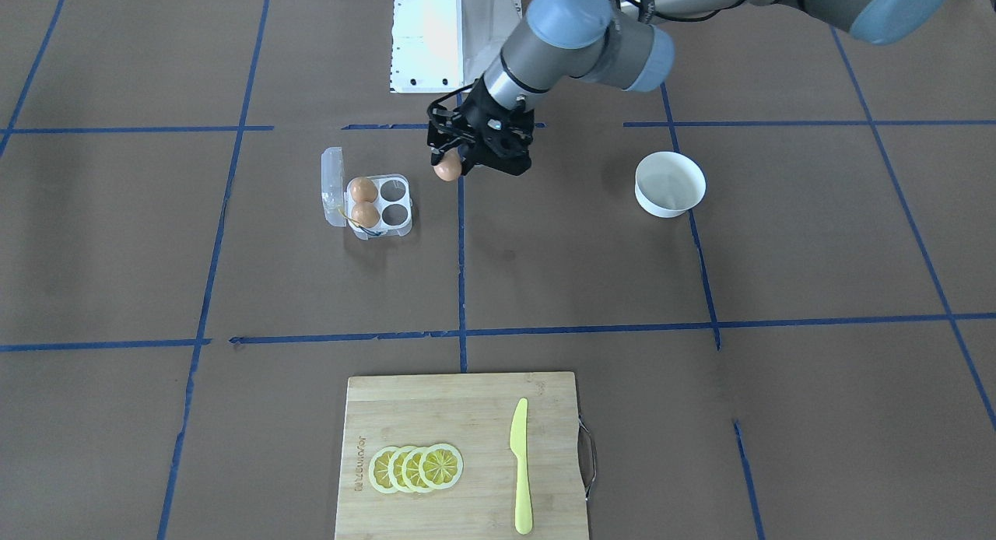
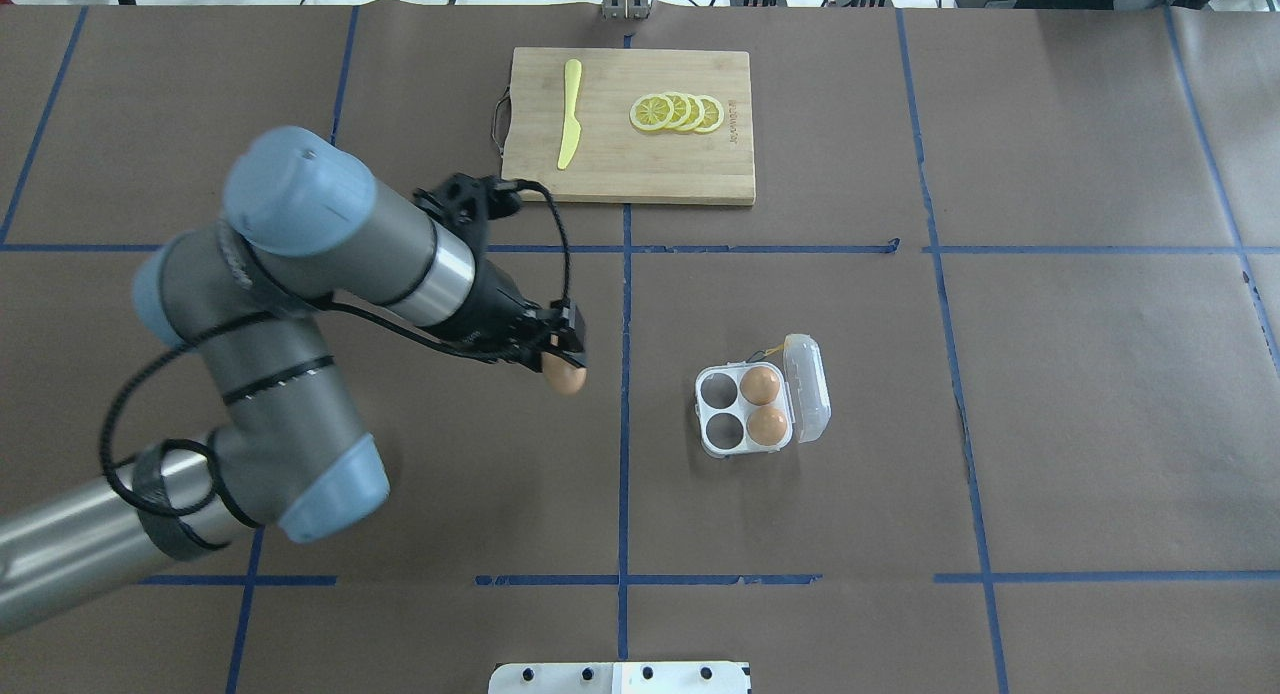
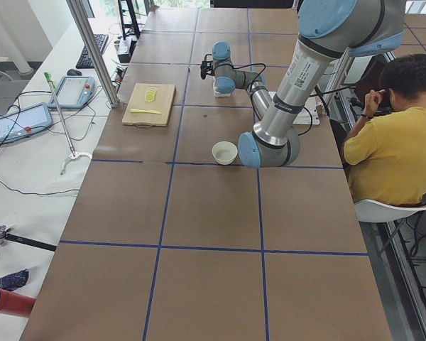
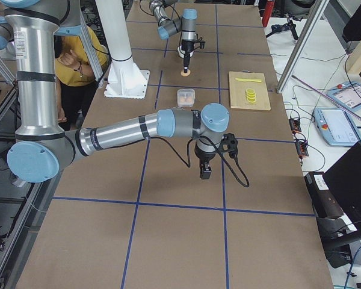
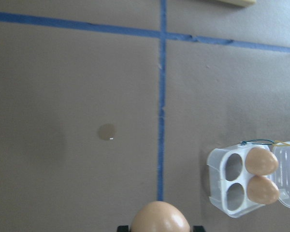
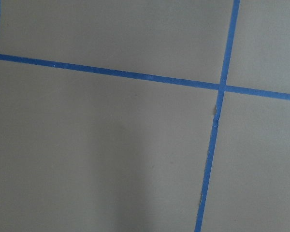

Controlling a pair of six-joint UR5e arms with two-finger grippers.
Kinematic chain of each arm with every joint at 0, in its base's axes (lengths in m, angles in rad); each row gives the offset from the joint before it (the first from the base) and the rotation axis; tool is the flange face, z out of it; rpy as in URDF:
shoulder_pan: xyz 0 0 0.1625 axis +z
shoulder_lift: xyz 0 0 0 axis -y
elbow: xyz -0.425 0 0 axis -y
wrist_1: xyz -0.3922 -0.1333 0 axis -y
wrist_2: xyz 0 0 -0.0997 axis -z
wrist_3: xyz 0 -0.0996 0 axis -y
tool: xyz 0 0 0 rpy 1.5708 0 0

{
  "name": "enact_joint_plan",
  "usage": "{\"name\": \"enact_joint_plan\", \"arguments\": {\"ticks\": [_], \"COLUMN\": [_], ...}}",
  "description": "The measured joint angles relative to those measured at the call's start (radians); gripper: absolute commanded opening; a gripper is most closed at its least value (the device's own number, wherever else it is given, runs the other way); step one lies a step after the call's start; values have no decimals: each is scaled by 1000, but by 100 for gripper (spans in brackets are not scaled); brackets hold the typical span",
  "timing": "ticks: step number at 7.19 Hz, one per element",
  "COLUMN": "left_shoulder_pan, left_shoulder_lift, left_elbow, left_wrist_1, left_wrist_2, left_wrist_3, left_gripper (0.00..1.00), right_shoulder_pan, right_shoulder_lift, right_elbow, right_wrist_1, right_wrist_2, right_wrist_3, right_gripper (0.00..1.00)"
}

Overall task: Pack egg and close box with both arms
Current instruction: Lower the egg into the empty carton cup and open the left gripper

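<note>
The left black claw gripper [image 2: 566,366] clamps a smooth orange-brown egg [image 2: 566,378], half hidden by its fingers, near but apart from the open clear plastic four-cup box [image 2: 742,412]. The right black claw gripper [image 4: 204,173] holds nothing, but I cannot tell how its jaws stand, as it shows too small.

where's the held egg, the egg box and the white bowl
held egg [image 2: 565,376], overhead exterior view, on its bare shell
egg box [image 2: 718,387], overhead exterior view, on an empty cup
white bowl [image 1: 670,187], exterior front-facing view, on its inside
</note>
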Motion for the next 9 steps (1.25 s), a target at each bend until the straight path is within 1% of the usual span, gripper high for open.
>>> {"name": "enact_joint_plan", "arguments": {"ticks": [1, 2, 3, 4, 5, 6, 7, 8, 9], "left_shoulder_pan": [30, 46, 55, 59, 63, 70, 79, 83, 74], "left_shoulder_lift": [-55, -87, -102, -107, -108, -108, -109, -108, -104], "left_elbow": [59, 110, 144, 159, 166, 169, 168, 166, 155], "left_wrist_1": [-28, -68, -96, -108, -112, -114, -115, -115, -113], "left_wrist_2": [45, 77, 93, 99, 101, 114, 139, 153, 156], "left_wrist_3": [-2, -2, -1, 0, 0, 1, 2, 4, 9], "left_gripper": [0, 0, 2, 60, 97, 100, 100, 100, 100], "right_shoulder_pan": [0, 0, 0, 0, 0, 0, -3, -9, -23], "right_shoulder_lift": [0, 1, 1, 1, -2, -7, -11, -12, -12], "right_elbow": [-1, -2, -1, 1, 4, 4, 7, 8, 10], "right_wrist_1": [0, 0, 0, 3, 20, 49, 70, 79, 83], "right_wrist_2": [0, 0, 1, 2, 3, 4, 7, 22, 61], "right_wrist_3": [0, 0, 0, -1, -2, -1, 0, 1, 5], "right_gripper": [100, 100, 100, 100, 100, 100, 100, 100, 100]}}
